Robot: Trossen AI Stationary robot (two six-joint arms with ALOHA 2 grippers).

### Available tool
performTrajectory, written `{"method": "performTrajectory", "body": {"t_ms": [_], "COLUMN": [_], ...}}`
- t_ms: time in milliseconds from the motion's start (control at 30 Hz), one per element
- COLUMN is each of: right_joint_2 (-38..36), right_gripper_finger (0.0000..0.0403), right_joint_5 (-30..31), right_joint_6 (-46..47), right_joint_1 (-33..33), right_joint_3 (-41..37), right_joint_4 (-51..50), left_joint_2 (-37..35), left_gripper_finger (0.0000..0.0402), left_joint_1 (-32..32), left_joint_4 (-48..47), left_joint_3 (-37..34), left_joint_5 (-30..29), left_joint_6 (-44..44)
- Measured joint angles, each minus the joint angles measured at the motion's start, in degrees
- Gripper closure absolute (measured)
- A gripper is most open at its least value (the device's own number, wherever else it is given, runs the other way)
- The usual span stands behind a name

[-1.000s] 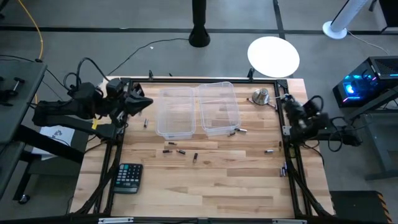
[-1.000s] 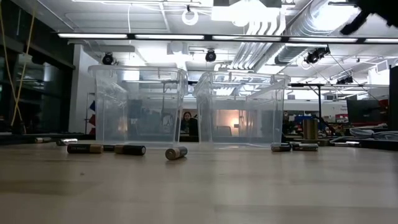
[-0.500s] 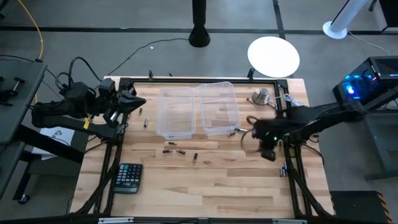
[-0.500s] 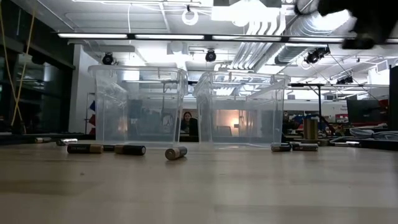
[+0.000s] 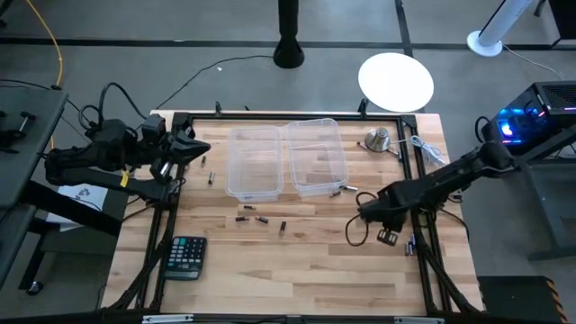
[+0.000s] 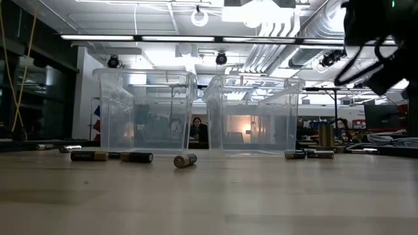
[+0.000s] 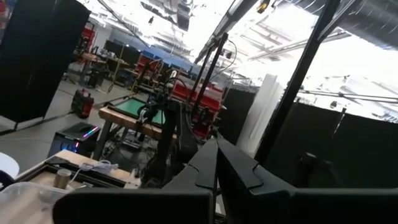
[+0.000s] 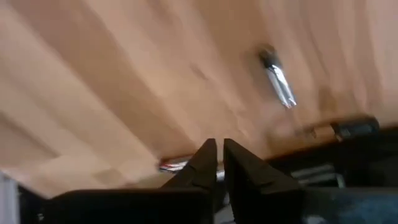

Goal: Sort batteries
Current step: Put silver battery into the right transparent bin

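Observation:
Several small batteries lie on their sides on the wooden table: a loose group (image 5: pixel 261 219) in front of the bins, a pair (image 5: pixel 344 190) by the right bin, two (image 5: pixel 211 177) near the left bin and a few at the right edge. The low view shows them in a row (image 6: pixel 136 156). My right gripper (image 5: pixel 363 212) is slightly open and hovers over the table's right part. Its wrist view shows a silvery cell (image 8: pixel 278 78), a dark cell (image 8: pixel 354 127) and another cell (image 8: pixel 174 165) beside the fingertips. My left gripper (image 5: pixel 200 148) is shut and waits at the far left edge.
Two clear plastic bins (image 5: pixel 252 162) (image 5: pixel 315 155) stand side by side at the table's far middle. A black calculator (image 5: pixel 186 256) lies near the left near corner, and a silver bell-shaped object (image 5: pixel 376 139) sits at the far right. The right arm (image 6: pixel 379 39) hangs over the right side.
My right arm has swung out from the table's right edge, over the table toward the left and the near edge, and has come lower. My left arm has drawn back a little toward the left edge. The batteries have stayed where they were.

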Motion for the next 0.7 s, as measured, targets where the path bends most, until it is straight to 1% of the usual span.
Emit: {"method": "performTrajectory", "body": {"t_ms": [67, 200, 300, 367, 433, 500, 700], "right_joint_2": [0.0, 0.0, 0.1, 0.5, 1.4, 2.4, 5.4], "right_gripper_finger": [0.0347, 0.0287, 0.0245, 0.0225, 0.0214, 0.0211, 0.0222], "right_joint_5": [2.8, 6.3, 7.1, 7.7, 8.4, 8.4, 7.3], "right_joint_6": [1.5, 4.0, 4.5, 4.7, 4.7, 4.6, 4.5], "right_joint_1": [-0.9, -1.9, -2.0, -1.9, -1.9, -1.9, -1.9], "right_joint_3": [-1.5, -4.0, -5.3, -6.1, -6.9, -7.7, -9.6], "right_joint_4": [0.6, 3.4, 7.3, 7.9, 7.9, 8.8, 13.2], "left_joint_2": [0.0, 0.0, 0.0, 0.0, 0.0, 0.0, 0.0], "left_gripper_finger": [0.0401, 0.0401, 0.0401, 0.0401, 0.0401, 0.0401, 0.0401], "left_joint_1": [0.0, 0.0, 0.0, 0.0, 0.0, 0.0, 0.0], "left_joint_4": [0.0, 0.0, 0.0, 0.0, 0.0, 0.0, 0.0], "left_joint_3": [0.0, 0.0, 0.0, 0.0, 0.0, 0.0, 0.0], "left_joint_5": [0.0, 0.0, 0.0, 0.0, 0.0, 0.0, -0.1], "left_joint_6": [0.0, 0.8, 1.0, 1.0, 1.0, 1.0, 1.0]}}
